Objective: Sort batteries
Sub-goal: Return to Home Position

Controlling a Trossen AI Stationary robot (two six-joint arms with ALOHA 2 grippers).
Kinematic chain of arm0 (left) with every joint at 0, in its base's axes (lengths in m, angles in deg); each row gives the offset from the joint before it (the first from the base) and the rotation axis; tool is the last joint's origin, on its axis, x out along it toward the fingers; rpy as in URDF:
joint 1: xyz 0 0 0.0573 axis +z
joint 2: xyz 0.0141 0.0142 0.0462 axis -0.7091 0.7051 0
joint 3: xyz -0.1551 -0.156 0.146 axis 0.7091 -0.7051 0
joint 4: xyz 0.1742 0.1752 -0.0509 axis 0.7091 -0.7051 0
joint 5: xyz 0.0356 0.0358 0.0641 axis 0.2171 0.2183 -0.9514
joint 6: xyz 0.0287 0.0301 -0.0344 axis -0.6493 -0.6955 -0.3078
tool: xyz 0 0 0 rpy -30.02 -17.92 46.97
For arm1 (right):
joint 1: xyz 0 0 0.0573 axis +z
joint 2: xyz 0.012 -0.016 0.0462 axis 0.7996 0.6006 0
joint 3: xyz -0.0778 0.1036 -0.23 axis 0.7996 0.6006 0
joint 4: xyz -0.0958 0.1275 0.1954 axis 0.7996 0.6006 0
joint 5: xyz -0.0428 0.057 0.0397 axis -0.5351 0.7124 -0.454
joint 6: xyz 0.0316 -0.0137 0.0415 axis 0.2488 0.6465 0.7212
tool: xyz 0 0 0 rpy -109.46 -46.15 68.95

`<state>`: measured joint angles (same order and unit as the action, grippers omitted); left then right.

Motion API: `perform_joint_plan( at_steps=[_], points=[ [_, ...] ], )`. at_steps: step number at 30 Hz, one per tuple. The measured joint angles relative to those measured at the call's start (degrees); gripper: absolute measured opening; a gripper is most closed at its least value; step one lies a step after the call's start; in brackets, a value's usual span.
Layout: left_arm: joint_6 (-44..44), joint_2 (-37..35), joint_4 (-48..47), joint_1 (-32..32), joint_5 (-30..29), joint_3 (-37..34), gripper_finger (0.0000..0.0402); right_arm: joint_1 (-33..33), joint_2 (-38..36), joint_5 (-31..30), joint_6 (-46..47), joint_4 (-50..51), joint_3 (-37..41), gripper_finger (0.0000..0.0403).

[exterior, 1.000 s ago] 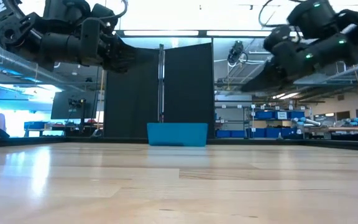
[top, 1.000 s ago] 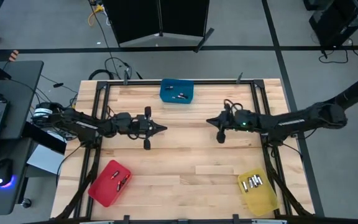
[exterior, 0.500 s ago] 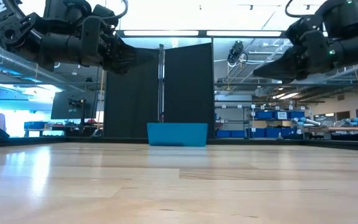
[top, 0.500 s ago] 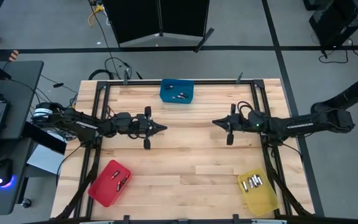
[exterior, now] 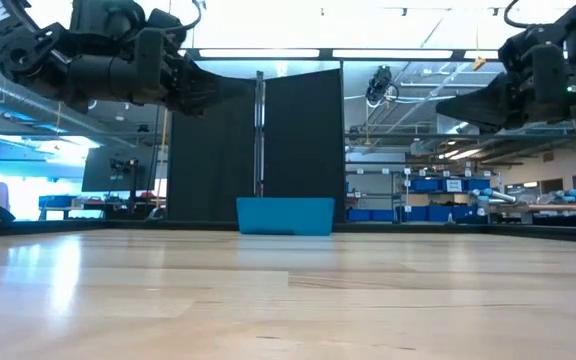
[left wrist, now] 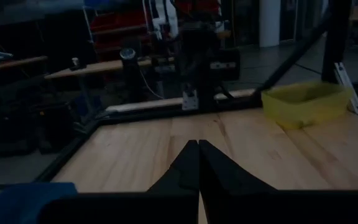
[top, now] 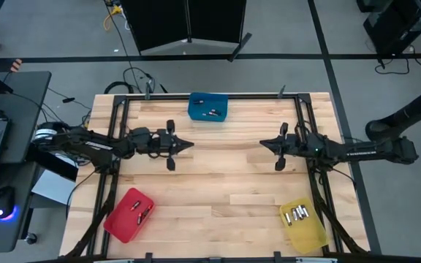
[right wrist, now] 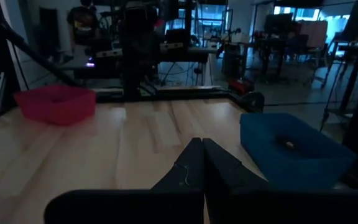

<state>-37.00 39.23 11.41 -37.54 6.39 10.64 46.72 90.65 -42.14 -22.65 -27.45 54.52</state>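
Note:
The batteries lie sorted in three bins. A few lie in the blue bin (top: 208,107) at the table's far edge, and one of them (right wrist: 286,144) shows in the right wrist view. Some (top: 141,212) lie in the red bin (top: 129,213) near the left corner. Silvery ones (top: 296,214) lie in the yellow bin (top: 302,224) near the right corner. My left gripper (top: 190,144) hovers shut over the table's left middle and holds nothing (left wrist: 198,149). My right gripper (top: 262,143) faces it from the right, also shut and holding nothing (right wrist: 197,146). Both hang well above the wood.
The wooden table top (top: 218,183) stretches bare between the two grippers and the three bins. A black metal frame (top: 309,117) runs round the table. In the low view the blue bin (exterior: 285,215) stands at the far edge, with both arms high above.
My right gripper has drawn back toward the table's right edge, still shut and level. My left gripper has shifted slightly toward the far-left. No bin and no battery has moved.

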Motion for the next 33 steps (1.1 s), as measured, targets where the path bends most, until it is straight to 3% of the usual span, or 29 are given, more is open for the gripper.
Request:
perform_joint_plan(
  at_steps=[16,26,33],
  points=[
    [2.04,-23.27,3.46,1.46,-2.00,-17.96,0.0006,-0.13,-12.40,-0.26,-2.46,11.43,0.00,0.0003],
    [2.66,-43.77,-23.84,3.36,-4.02,-18.34,0.0006,-1.62,-24.06,-4.14,-3.01,25.20,0.00,0.0003],
    [1.91,-62.56,-36.83,4.44,-5.54,-18.34,0.0006,-3.93,-29.89,-1.84,-4.31,31.60,-2.06,0.0003]
  ],
)
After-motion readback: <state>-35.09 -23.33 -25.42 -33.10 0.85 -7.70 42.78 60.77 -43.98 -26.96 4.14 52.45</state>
